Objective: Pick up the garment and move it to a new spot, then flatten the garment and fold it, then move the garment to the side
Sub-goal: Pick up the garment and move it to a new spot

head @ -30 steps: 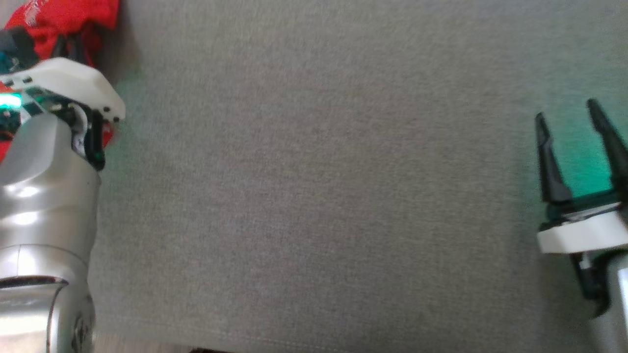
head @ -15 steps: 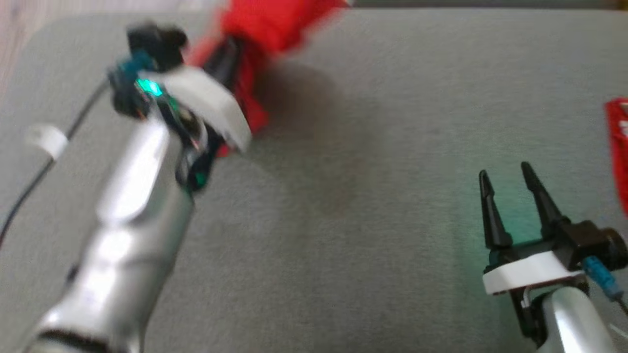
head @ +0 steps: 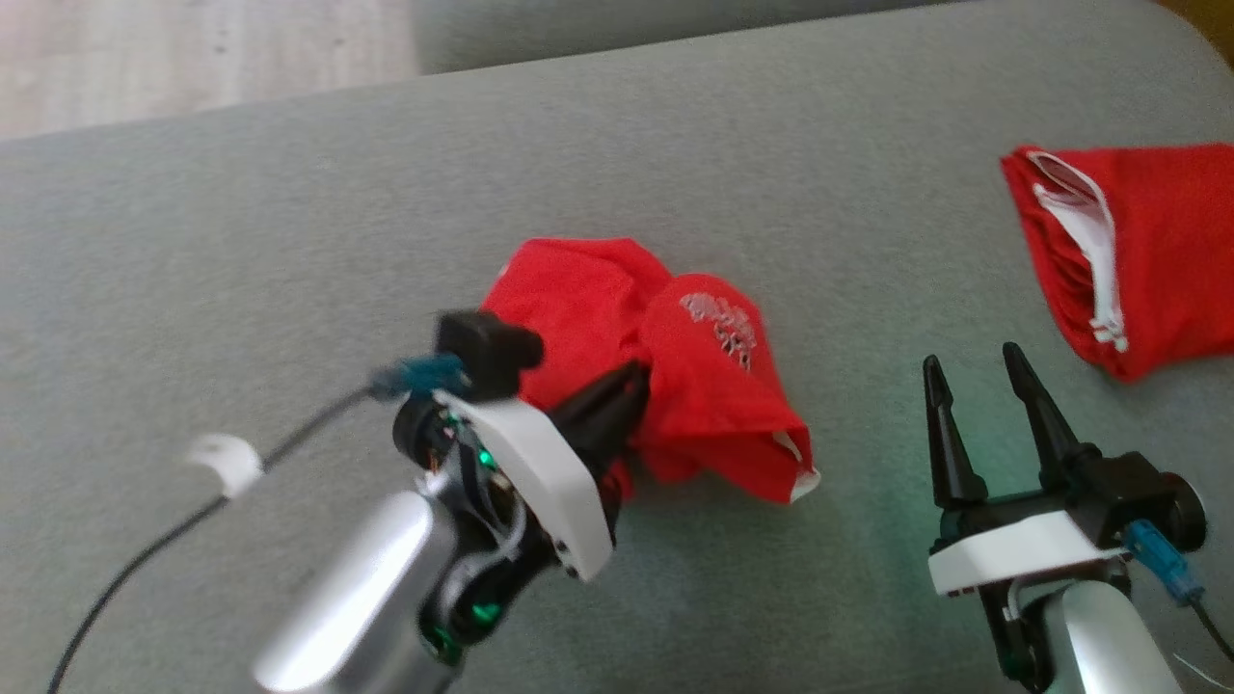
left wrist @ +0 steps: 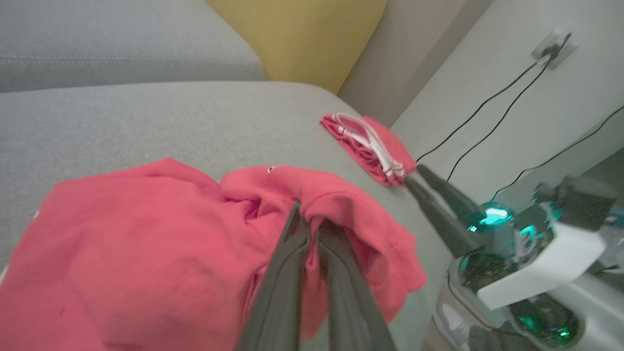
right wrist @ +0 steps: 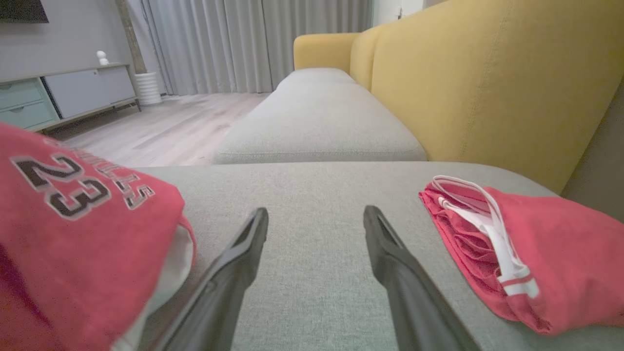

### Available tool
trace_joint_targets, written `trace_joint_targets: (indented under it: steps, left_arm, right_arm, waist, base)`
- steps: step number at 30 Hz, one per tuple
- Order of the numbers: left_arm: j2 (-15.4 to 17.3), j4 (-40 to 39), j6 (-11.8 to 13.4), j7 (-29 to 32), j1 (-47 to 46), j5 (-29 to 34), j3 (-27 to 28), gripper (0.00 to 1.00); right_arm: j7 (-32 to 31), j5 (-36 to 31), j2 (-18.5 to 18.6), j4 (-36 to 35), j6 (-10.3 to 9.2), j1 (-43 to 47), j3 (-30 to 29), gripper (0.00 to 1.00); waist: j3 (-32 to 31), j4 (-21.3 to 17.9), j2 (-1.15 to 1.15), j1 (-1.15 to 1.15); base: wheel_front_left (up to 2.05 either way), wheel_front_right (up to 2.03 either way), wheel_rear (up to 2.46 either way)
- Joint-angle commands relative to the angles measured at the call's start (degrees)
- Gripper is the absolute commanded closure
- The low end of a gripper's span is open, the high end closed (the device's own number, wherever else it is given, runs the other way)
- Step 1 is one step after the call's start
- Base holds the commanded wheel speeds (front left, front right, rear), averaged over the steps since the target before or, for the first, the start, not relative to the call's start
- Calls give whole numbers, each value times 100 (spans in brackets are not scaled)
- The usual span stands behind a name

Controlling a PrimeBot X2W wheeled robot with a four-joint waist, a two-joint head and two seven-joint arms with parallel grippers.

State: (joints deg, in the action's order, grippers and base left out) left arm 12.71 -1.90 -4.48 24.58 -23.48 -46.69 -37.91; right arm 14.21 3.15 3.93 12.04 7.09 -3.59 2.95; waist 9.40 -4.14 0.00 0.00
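Reaching in from 7 o'clock in the head view, my left jaws are clamped on one bunched fold of the red garment (head: pixel 675 376), which sits crumpled at the middle of the grey sofa seat (head: pixel 289 241), while my right jaws stand apart and empty at 4 o'clock. With so thin a pinch I judge the cloth could slip free, or drag as a heap instead of opening out. How many layers I grip is hidden in the folds, and the second red piece (head: pixel 1147 251) at 2 o'clock, cut off by the frame edge, lies near enough to be snagged by mistake.
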Motion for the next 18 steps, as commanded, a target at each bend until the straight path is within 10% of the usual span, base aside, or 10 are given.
trace_joint_targets:
  steps: [1, 10, 12, 13, 18]
  left_arm:
    - [70, -31, 94, -84, -186, 285, 70, 100]
    - [-675, 2131, 230, -1406, -387, 1322, -551, 100]
    - [-778, 2457, 169, -1664, -378, 1252, -557, 53]
    - [-812, 2577, 144, -1777, -371, 1229, -568, 0]
    - [-825, 2767, 189, -2387, -258, 1332, -555, 0]
  right_arm:
    - [76, 75, -55, -169, 40, -114, 136, 0]
    - [78, 142, -97, -106, 40, -282, 259, 0]
    - [78, 143, -100, -82, 40, -275, 260, 0]
    - [78, 139, -101, -71, 40, -264, 252, 0]
    - [78, 78, -102, -54, 40, -192, 178, 0]
  waist:
    - [102, -213, 0, 0]
    - [233, -549, 0, 0]
    - [199, -565, 0, 0]
    - [168, -564, 0, 0]
    - [-46, -543, 0, 0]
  base:
    - [0, 0, 0]
    - [0, 0, 0]
    - [0, 0, 0]
    - [0, 0, 0]
    - [0, 0, 0]
